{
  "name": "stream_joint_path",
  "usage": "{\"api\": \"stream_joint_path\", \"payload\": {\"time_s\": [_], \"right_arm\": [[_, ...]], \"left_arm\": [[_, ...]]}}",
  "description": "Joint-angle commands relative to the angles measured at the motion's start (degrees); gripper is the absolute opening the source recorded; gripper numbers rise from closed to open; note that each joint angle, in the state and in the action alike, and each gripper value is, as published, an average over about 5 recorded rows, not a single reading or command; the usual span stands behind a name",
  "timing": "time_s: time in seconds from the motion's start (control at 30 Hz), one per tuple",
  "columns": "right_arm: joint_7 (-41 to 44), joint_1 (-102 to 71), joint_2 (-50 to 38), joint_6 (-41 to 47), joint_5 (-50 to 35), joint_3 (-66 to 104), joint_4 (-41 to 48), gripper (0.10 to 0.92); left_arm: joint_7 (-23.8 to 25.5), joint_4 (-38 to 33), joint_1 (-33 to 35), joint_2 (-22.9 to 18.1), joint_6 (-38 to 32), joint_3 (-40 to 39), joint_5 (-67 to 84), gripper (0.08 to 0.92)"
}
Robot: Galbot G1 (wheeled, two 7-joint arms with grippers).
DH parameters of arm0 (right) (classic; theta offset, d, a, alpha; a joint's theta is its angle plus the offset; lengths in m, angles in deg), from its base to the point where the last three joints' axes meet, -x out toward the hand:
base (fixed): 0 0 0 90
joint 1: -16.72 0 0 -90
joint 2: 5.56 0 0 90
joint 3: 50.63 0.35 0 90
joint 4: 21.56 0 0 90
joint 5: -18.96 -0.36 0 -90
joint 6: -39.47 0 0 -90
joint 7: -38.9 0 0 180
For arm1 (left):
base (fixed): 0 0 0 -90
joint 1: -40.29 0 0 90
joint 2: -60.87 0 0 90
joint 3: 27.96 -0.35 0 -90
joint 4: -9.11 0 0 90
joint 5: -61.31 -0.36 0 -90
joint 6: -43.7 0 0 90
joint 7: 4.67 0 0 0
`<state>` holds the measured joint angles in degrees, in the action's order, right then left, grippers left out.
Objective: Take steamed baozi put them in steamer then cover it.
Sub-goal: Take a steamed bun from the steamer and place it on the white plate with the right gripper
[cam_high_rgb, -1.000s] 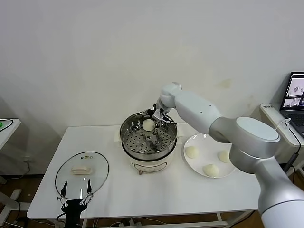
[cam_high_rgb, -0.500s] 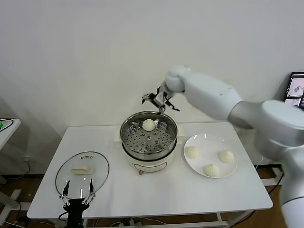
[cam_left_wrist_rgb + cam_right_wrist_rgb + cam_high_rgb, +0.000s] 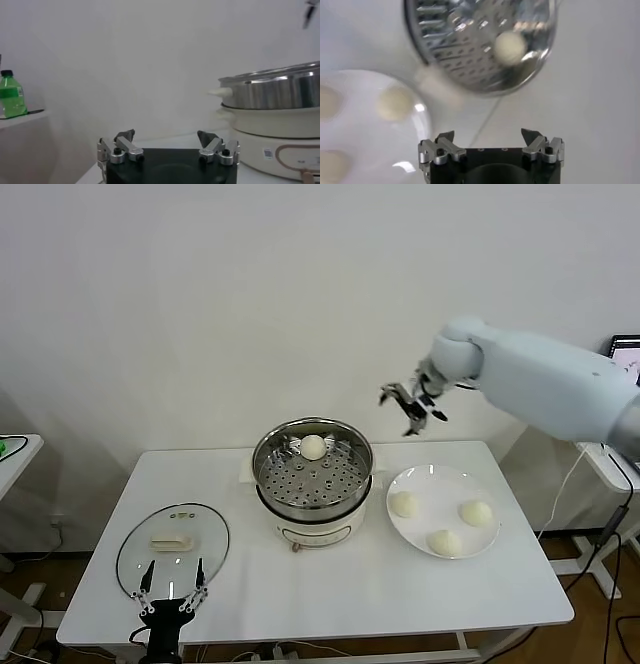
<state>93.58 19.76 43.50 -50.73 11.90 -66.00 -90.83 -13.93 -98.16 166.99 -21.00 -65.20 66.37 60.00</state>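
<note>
Desk: white, carries all items.
Steamer: desk centre, steel basket on white pot base; uncovered.
Plate: white, at 3 o'clock of steamer, just beside it.
Cover: flat on desk at 8 o'clock of steamer, handle up.
Right tool: raised in air at 2 o'clock of steamer, fingers apart, nothing held.
Left tool: at desk front edge, at 6 o'clock rim of cover, fingers apart, empty.
Steamed baozi: one in steamer at 12 o'clock side; three on plate.
</note>
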Motion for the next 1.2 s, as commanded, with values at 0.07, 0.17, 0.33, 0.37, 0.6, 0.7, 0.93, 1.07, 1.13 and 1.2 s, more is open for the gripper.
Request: {"api": "stream_joint_path", "payload": {"time_s": [0.07, 0.17, 0.33, 0.37, 0.6, 0.7, 0.93, 1.07, 1.13, 1.2], "right_arm": [[0.7, -8.0, -9.5, 8.0, -4.2, -1.0, -5.3, 0.823], [0.2, -9.5, -7.6, 9.2, -4.9, -0.7, -4.4, 0.823], [-1.3, -13.2, -3.8, 10.6, -4.9, 1.7, -1.9, 0.823], [-1.4, -13.9, -3.2, 10.7, -4.6, 2.4, -1.3, 0.823], [-1.9, -18.8, 0.6, 10.8, -3.6, 7.1, 4.8, 0.822], [-1.8, -20.8, 2.2, 10.4, -2.7, 9.3, 8.1, 0.823], [-1.2, -22.5, 5.2, 9.6, -1.2, 11.2, 12.8, 0.823], [-1.0, -22.8, 7.0, 9.2, -0.9, 11.8, 14.7, 0.823], [-0.9, -23.1, 7.7, 9.0, -0.5, 12.3, 15.6, 0.823], [-0.8, -23.4, 8.2, 8.8, 0.1, 12.6, 16.3, 0.822]], "left_arm": [[0.1, -0.3, 0.1, 0.3, 0.0, 0.2, -0.3, 0.823], [0.1, -0.6, 0.2, 0.5, 0.0, 0.7, -0.1, 0.823], [0.0, -0.8, 0.4, 0.3, -0.1, 1.0, 0.0, 0.823], [0.0, -0.7, 0.5, 0.3, -0.1, 1.1, 0.0, 0.823], [0.0, -0.8, 0.7, 0.3, -0.3, 1.6, 0.1, 0.823], [0.0, -0.8, 0.9, 0.4, -0.3, 1.9, 0.2, 0.823], [-0.1, -0.3, 1.0, 0.5, -0.5, 2.2, 0.4, 0.823], [-0.1, 0.0, 0.9, 0.6, -0.6, 2.3, 0.6, 0.823], [-0.1, 0.0, 0.9, 0.6, -0.6, 2.3, 0.7, 0.823], [-0.1, 0.1, 0.8, 0.5, -0.6, 2.3, 0.7, 0.823]]}}
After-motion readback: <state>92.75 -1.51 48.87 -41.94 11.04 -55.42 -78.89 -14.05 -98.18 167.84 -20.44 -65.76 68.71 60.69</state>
